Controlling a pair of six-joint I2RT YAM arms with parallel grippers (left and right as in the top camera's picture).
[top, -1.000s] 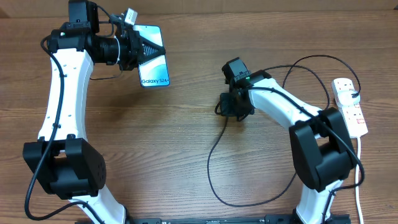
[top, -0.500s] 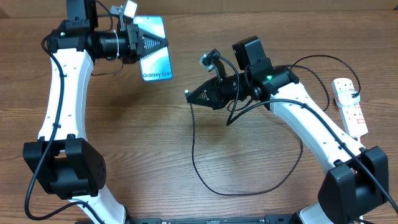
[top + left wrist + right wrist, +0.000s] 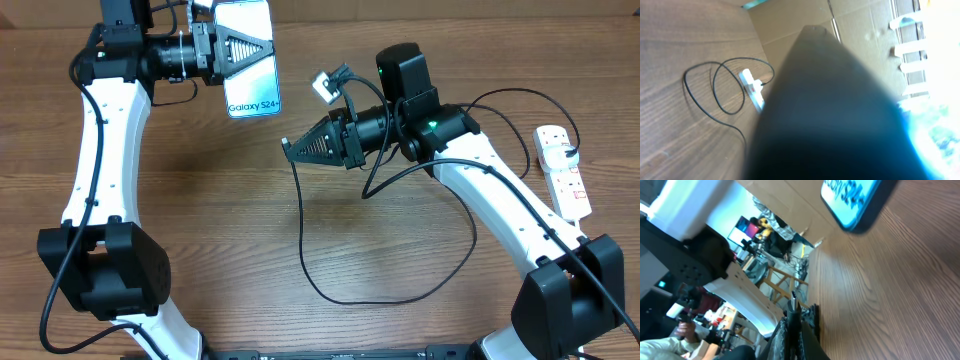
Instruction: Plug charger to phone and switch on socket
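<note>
Your left end effector (image 3: 262,45) is clamped shut on the slim light-blue-screened smartphone (image 3: 252,90), well left of the white elongated power strip (image 3: 563,170). Your right end effector (image 3: 290,148), between smartphone and strip, is pinched shut on the tip end of the long thin black charger cable (image 3: 299,230), which loops over the wooden worktop (image 3: 200,220) toward the strip.
</note>
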